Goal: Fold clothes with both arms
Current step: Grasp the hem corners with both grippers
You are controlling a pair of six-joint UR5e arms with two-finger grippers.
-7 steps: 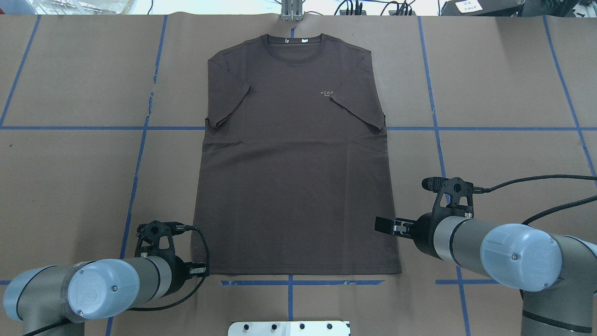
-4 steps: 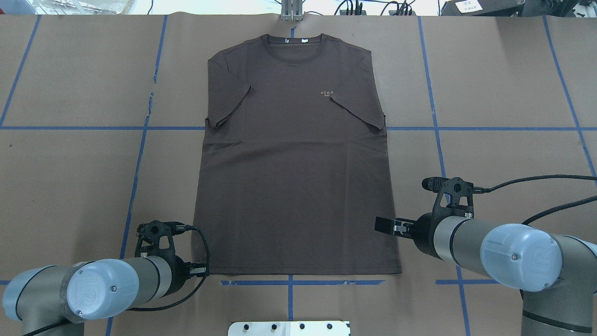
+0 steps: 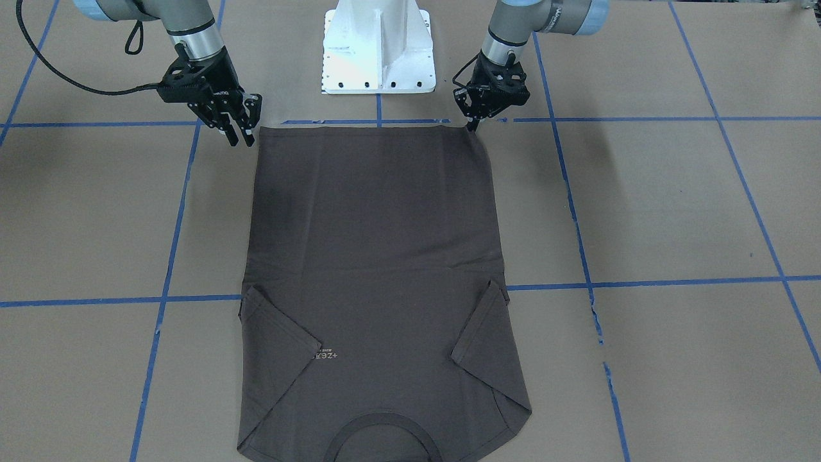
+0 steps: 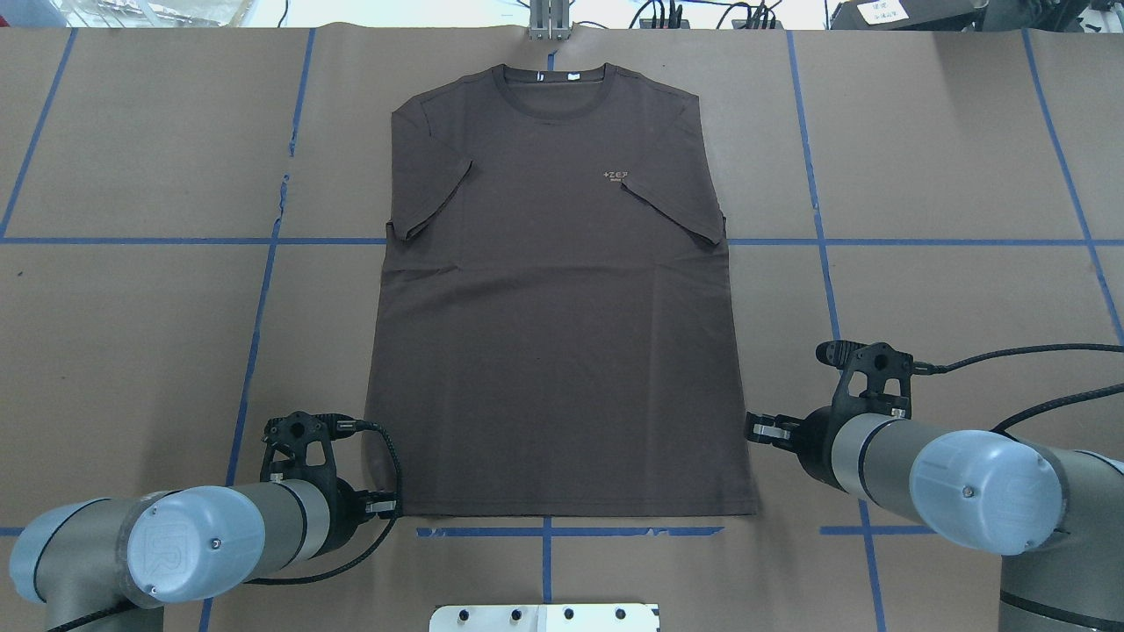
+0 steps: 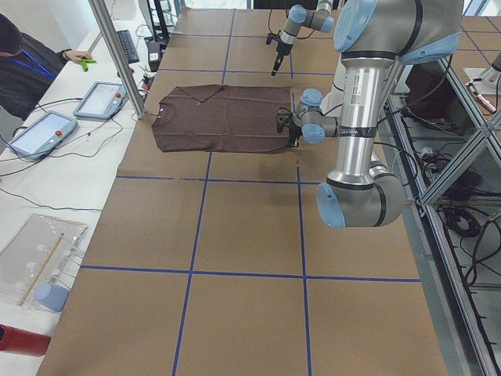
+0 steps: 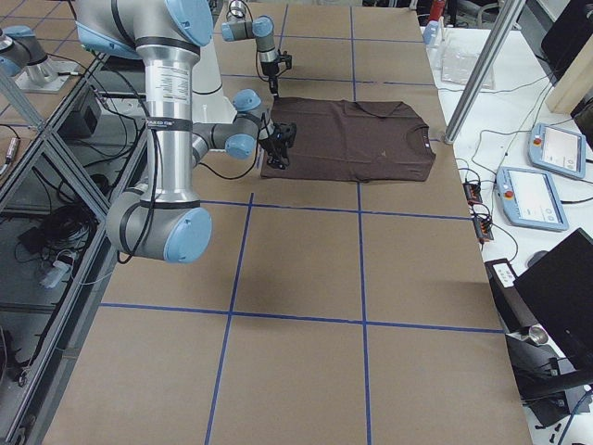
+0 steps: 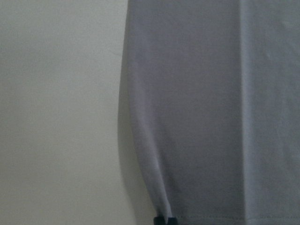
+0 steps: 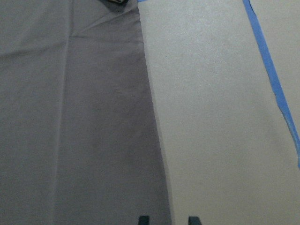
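Observation:
The dark brown T-shirt (image 4: 553, 333) lies flat on the brown paper, collar far from me and both sleeves folded onto the chest. My left gripper (image 4: 391, 507) sits at the near-left hem corner. In the left wrist view its fingertips (image 7: 164, 220) are pressed together on that corner. My right gripper (image 4: 753, 430) hangs at the shirt's right side edge, a little up from the hem. In the right wrist view its two fingertips (image 8: 144, 219) stand apart, on either side of the cloth edge. The front view shows the left gripper (image 3: 473, 124) and the right gripper (image 3: 238, 136) at the hem.
The white pedestal base (image 3: 377, 51) stands just behind the hem. Blue tape lines (image 4: 255, 351) cross the paper. A metal post (image 4: 549, 22) rises beyond the collar. A person and control tablets (image 5: 39, 131) are at the far table edge.
My right gripper has drawn back to the right, from over the cloth to its side edge. The left gripper has shifted only slightly at the hem corner.

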